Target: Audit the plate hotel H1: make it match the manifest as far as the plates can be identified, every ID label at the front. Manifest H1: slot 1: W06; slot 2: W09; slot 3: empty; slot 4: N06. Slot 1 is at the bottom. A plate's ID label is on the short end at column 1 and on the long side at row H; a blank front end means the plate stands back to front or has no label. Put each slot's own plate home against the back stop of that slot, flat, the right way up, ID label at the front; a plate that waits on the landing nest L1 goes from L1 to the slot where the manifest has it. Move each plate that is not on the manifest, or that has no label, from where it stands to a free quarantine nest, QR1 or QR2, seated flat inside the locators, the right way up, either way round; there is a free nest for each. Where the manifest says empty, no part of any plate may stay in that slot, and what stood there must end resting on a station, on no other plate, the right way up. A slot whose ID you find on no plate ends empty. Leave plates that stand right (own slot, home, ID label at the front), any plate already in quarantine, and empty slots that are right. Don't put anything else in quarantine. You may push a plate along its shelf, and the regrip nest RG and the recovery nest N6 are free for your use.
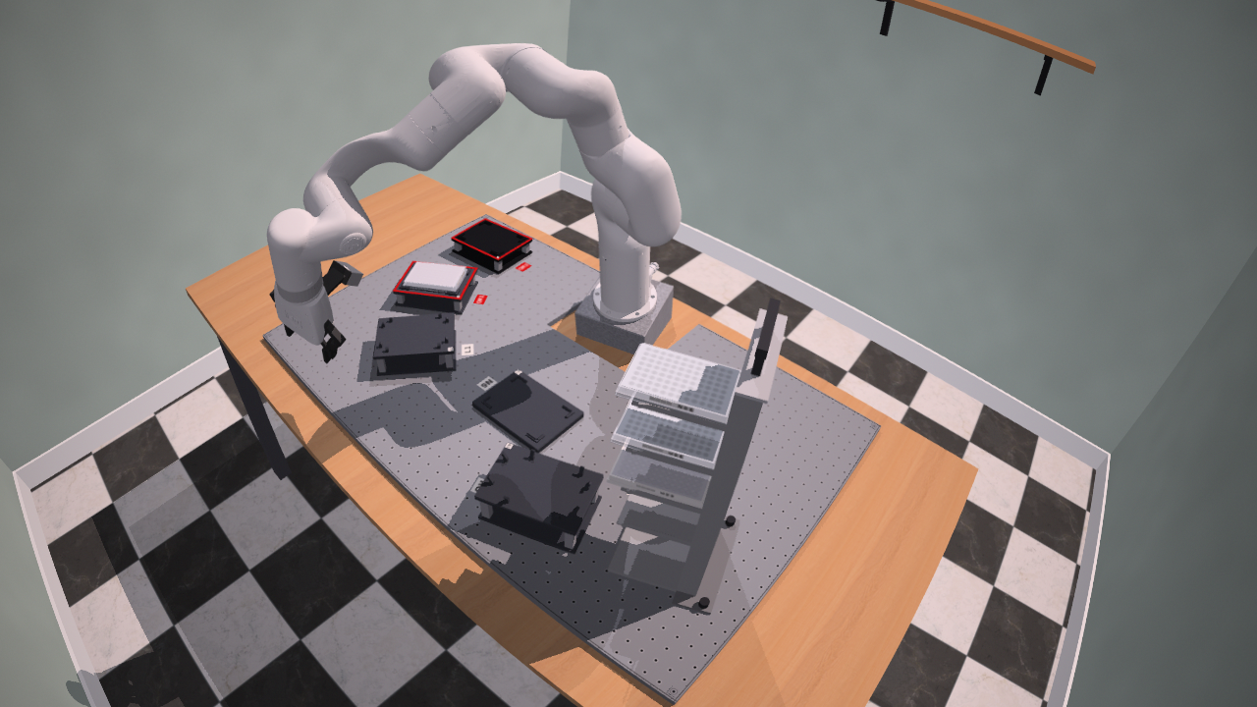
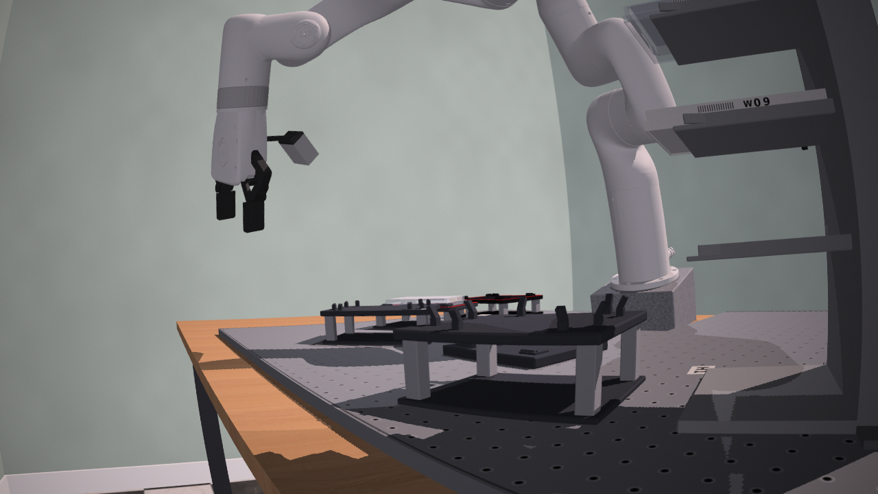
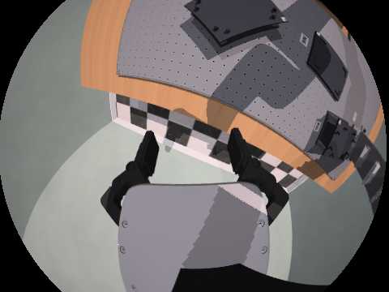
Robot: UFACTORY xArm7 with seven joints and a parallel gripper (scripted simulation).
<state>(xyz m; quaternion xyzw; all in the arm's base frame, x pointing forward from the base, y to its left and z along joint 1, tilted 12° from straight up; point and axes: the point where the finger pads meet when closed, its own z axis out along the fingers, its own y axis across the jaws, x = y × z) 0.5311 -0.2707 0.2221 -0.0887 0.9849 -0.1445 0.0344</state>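
White plate (image 1: pixel 434 276) flat in red-edged quarantine nest (image 1: pixel 404 283), W09 plate (image 2: pixel 737 106) on hotel shelf

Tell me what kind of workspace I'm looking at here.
Likely a lab-automation bench: a perforated breadboard on a wooden table, a tiered plate hotel holding microplates, one labelled W09, and red-edged nests. The open gripper hangs empty.
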